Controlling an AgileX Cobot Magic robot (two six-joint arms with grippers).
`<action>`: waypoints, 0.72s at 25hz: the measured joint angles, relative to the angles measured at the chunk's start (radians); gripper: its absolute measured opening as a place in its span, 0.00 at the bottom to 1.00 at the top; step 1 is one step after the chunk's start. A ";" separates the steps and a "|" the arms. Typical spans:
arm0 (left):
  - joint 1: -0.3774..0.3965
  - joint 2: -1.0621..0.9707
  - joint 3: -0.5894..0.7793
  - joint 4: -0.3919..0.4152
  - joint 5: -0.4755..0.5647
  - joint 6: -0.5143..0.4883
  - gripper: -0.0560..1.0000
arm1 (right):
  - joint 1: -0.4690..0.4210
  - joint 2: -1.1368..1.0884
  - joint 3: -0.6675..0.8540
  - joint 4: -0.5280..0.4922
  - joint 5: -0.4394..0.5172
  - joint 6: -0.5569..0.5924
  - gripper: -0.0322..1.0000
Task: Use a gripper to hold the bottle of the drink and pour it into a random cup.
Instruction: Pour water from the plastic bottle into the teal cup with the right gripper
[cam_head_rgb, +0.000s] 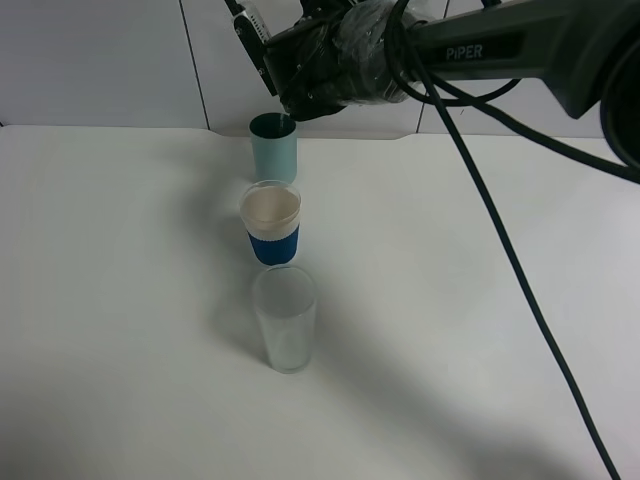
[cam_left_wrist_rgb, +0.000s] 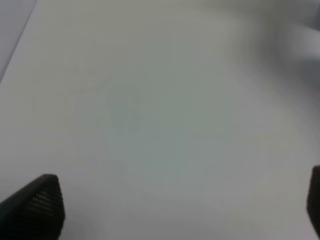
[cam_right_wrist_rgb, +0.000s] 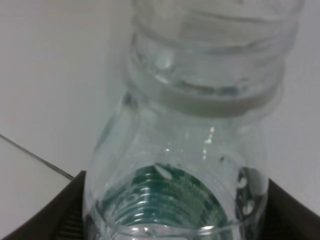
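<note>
My right gripper (cam_head_rgb: 298, 88) reaches in from the upper right and hangs just above the pale teal cup (cam_head_rgb: 273, 148) at the back of the table. It is shut on the bottle of the drink (cam_right_wrist_rgb: 185, 150), a clear bottle with a green label and a capless ribbed neck. The black jaws press on both sides of the bottle in the right wrist view, around my right gripper (cam_right_wrist_rgb: 172, 222). In the exterior view the bottle is hard to make out against the dark gripper. A thin pale streak runs down to the cup's rim. My left gripper (cam_left_wrist_rgb: 175, 210) is open over bare white table.
A white cup with a blue sleeve (cam_head_rgb: 271, 228) stands right in front of the teal cup, and a tall clear glass (cam_head_rgb: 285, 320) stands in front of that. A black cable (cam_head_rgb: 505, 260) hangs from the right arm across the table. A white wall (cam_head_rgb: 100, 60) closes the back.
</note>
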 joint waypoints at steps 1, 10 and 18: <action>0.000 0.000 0.000 0.000 0.000 0.000 0.98 | 0.000 0.000 0.000 0.000 0.000 -0.011 0.58; 0.000 0.000 0.000 0.000 0.000 0.000 0.98 | 0.000 0.000 0.000 0.000 -0.021 -0.047 0.58; 0.000 0.000 0.000 0.000 0.000 0.000 0.98 | 0.000 0.000 0.000 -0.025 -0.021 -0.055 0.58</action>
